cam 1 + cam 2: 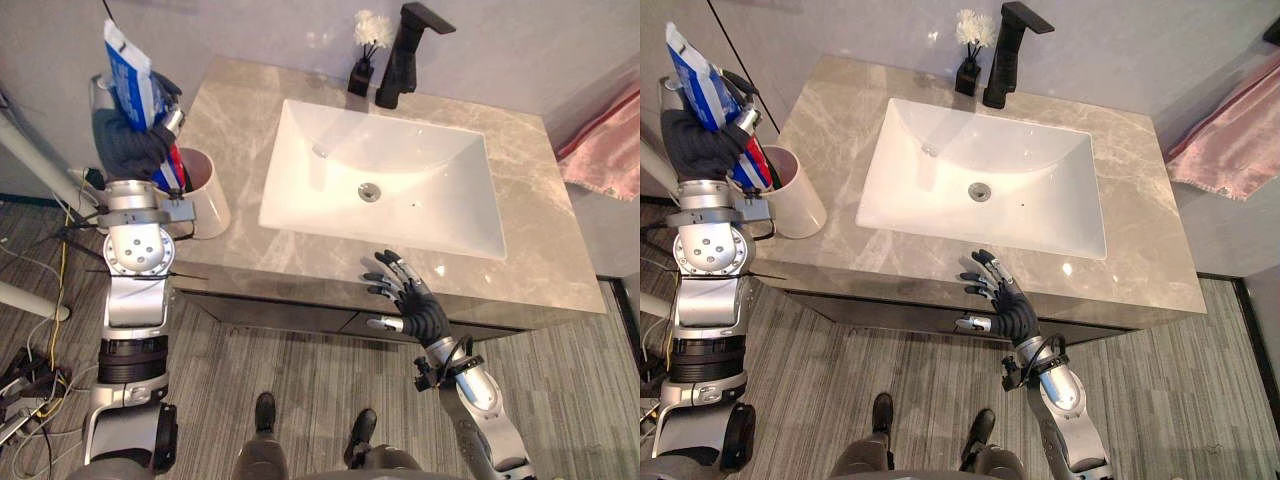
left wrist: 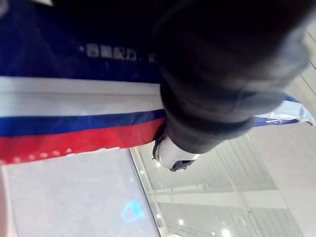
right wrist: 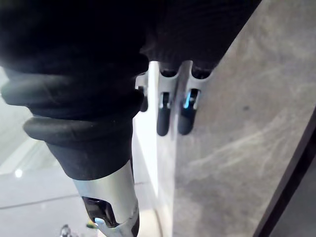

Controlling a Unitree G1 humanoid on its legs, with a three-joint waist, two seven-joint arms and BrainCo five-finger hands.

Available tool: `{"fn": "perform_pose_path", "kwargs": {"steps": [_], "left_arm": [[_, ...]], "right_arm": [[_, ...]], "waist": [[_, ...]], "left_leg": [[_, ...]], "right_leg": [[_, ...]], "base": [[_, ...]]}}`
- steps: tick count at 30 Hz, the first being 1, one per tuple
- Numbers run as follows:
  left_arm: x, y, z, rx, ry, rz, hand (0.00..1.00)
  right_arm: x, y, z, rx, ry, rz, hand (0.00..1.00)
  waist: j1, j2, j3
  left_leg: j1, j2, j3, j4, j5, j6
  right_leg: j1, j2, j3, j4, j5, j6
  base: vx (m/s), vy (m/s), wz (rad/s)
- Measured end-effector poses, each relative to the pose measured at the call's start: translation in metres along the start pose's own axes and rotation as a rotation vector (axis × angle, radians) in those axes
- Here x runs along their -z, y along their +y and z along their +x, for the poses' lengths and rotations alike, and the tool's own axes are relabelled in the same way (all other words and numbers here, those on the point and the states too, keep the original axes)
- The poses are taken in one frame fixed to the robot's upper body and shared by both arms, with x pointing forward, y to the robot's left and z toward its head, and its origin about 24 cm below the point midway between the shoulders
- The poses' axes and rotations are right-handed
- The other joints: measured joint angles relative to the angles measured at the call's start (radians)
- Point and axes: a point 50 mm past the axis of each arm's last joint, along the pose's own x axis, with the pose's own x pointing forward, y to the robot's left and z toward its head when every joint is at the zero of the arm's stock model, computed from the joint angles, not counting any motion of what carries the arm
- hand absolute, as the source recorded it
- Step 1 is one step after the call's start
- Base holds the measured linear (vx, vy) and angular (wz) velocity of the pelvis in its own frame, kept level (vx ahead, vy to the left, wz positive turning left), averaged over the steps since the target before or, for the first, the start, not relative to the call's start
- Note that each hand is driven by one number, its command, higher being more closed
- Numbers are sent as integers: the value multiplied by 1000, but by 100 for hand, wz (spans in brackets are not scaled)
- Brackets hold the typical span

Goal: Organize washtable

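Note:
A blue, white and red toothpaste tube (image 1: 128, 68) stands upright in my left hand (image 1: 133, 143), whose fingers are curled round its middle. The tube's red lower end (image 1: 176, 172) reaches down to the mouth of a white cup (image 1: 207, 196) at the left edge of the grey marble washtable (image 1: 540, 235). The left wrist view shows the tube (image 2: 74, 108) close up against the hand's dark cover. My right hand (image 1: 412, 298) hovers over the table's front edge with its fingers (image 3: 163, 121) spread straight, holding nothing.
A white sink basin (image 1: 300, 190) is set in the middle of the table. A black tap (image 1: 403, 55) and a small black vase with white flowers (image 1: 366, 48) stand behind it. A pink towel (image 1: 608, 150) hangs at the right.

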Motion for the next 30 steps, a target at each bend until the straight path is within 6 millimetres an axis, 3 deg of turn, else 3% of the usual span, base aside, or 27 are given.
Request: {"fn": "perform_pose_path", "kwargs": {"steps": [3, 4, 19, 25, 30], "left_arm": [[-1, 0, 1, -8, -5, -2, 100], [-1, 0, 2, -9, -6, -3, 0], [-6, 3, 9, -46, -11, -144, 0], [-10, 6, 11, -58, -30, -173, 0], [-24, 9, 10, -46, -100, -186, 0]], "right_arm": [[-1, 0, 1, -1, -4, -1, 0], [-1, 0, 1, -2, -8, -2, 0], [-3, 2, 4, -5, -25, 3, 0], [-2, 2, 4, -6, -16, 3, 0], [-1, 2, 4, -7, -10, 1, 0]], "waist": [[-1, -1, 0], [-1, -1, 0], [1, 4, 12], [1, 18, 19], [4, 39, 16]], "left_leg": [[-3, 0, 3, 0, -2, -2], [-8, 1, 3, 0, -1, -2], [-8, 1, 7, 0, -2, -2], [14, -2, 4, 0, -2, -1], [21, -7, 2, 0, -1, -1]], "right_leg": [[-4, 0, 0, 0, 0, 0], [-10, 0, 0, 0, 0, 0], [-13, 0, -2, 0, 4, -5], [10, -3, -7, 1, 4, -5], [19, -7, -18, 1, 3, -5]], "base": [[34, 13, -2], [0, 0, 0], [2, 1, 0], [2, 3, 1], [0, 0, 0]]}}
